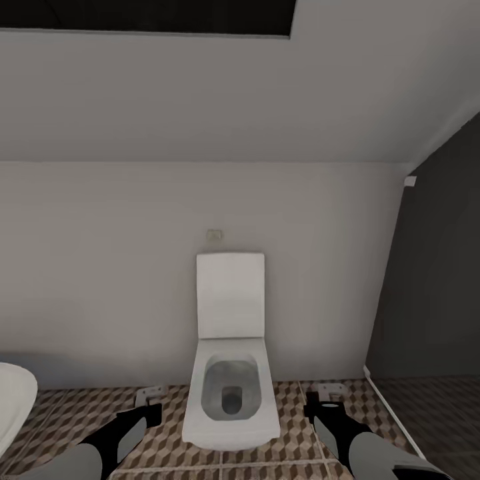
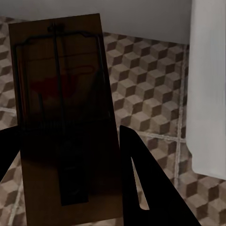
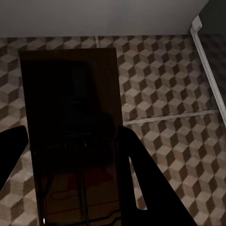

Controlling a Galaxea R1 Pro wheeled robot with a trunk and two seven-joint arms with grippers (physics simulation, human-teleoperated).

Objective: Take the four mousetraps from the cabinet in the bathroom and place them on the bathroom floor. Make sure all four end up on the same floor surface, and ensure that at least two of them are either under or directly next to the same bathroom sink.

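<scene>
Two end effectors, left (image 2: pixel 70 155) and right (image 3: pixel 70 155), each clamp mousetrap (image 2: pixel 61 103) (image 3: pixel 70 122) above cube-patterned bathroom floor (image 1: pixel 293 413).

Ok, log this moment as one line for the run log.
left tool: shut on mousetrap | right tool: shut on second mousetrap | facing: toilet | below: bathroom floor | placed: none seen

We see one dark brown mousetrap (image 2: pixel 66 122) clamped flat in our left tool (image 2: pixel 70 155), another mousetrap (image 3: pixel 73 136) in our right tool (image 3: pixel 73 155), both above the cube-patterned bathroom floor (image 2: pixel 146 89)
</scene>
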